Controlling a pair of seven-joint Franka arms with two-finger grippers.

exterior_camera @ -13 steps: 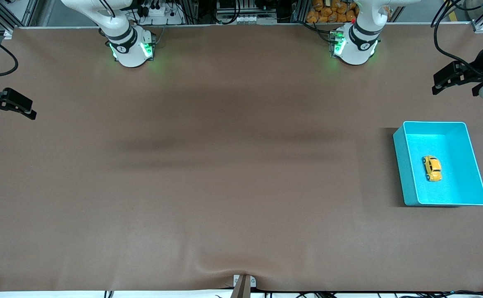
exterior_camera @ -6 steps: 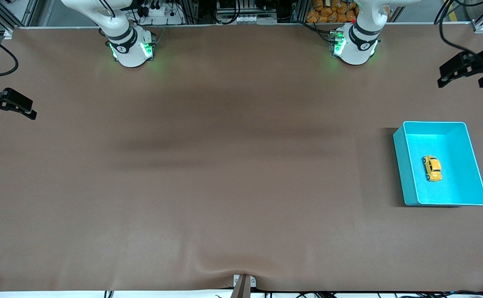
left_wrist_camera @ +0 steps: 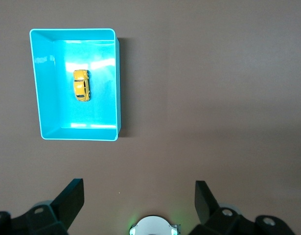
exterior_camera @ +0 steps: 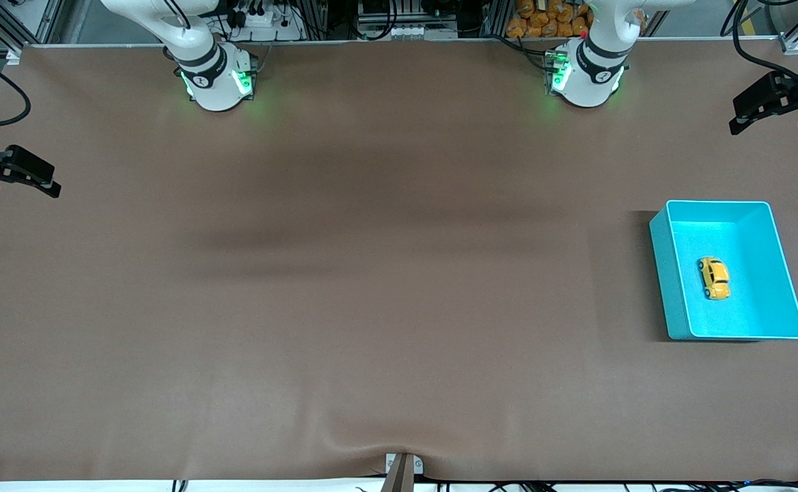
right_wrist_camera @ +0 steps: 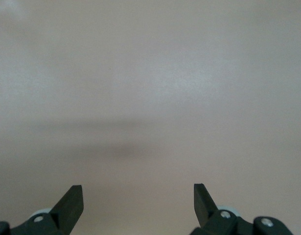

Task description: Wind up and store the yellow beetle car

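Note:
The yellow beetle car point(exterior_camera: 713, 277) rests on its wheels inside the turquoise bin point(exterior_camera: 664, 273) near the left arm's end of the table. It also shows in the left wrist view point(left_wrist_camera: 81, 85), in the bin point(left_wrist_camera: 37, 98). My left gripper point(exterior_camera: 747, 113) is open and empty, high above the table at that end, well clear of the bin. In its own view the gripper point(left_wrist_camera: 139, 196) holds nothing. My right gripper point(exterior_camera: 23, 179) is open and empty at the right arm's end and waits; its own view point(right_wrist_camera: 138, 196) shows only bare table.
The brown table cover point(exterior_camera: 372, 273) has a raised crease at the edge nearest the front camera. The left arm's base point(exterior_camera: 587, 72) and the right arm's base point(exterior_camera: 218, 82) stand along the table's back edge. A bracket point(exterior_camera: 402, 468) sits at the near edge.
My left gripper has risen and drawn away from the bin toward the left arm's end of the table. The car, the bin and the right arm have not moved.

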